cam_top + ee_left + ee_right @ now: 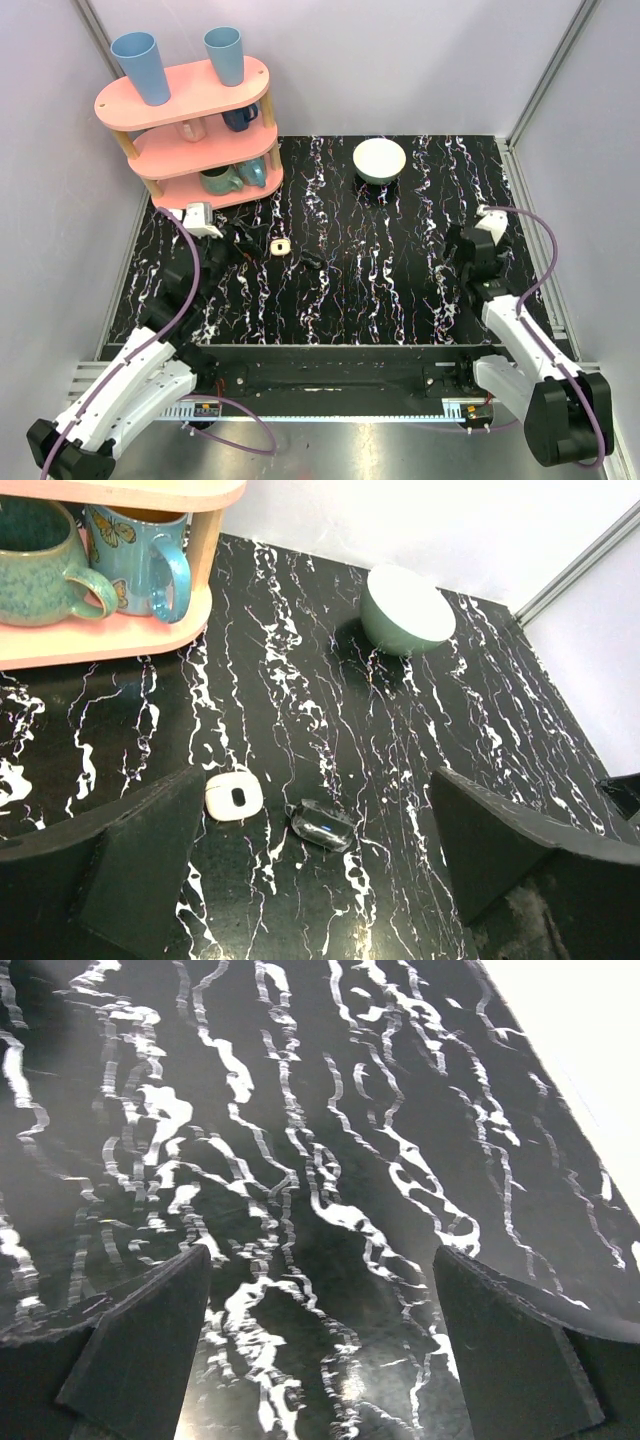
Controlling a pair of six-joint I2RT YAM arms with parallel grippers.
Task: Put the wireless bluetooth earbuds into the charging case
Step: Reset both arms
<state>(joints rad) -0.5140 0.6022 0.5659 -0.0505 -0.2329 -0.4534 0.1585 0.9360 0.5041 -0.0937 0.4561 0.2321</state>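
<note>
Left tool [320,880] gapes wide — charging case [234,795] lies just ahead, nearer its left side.

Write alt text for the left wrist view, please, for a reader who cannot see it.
A small cream case with a dark centre lies on a black marbled table, a small black object just to its right, both framed by the open left gripper. Farther back stand a pale green bowl and, upper left, a pink shelf holding two mugs.
</note>
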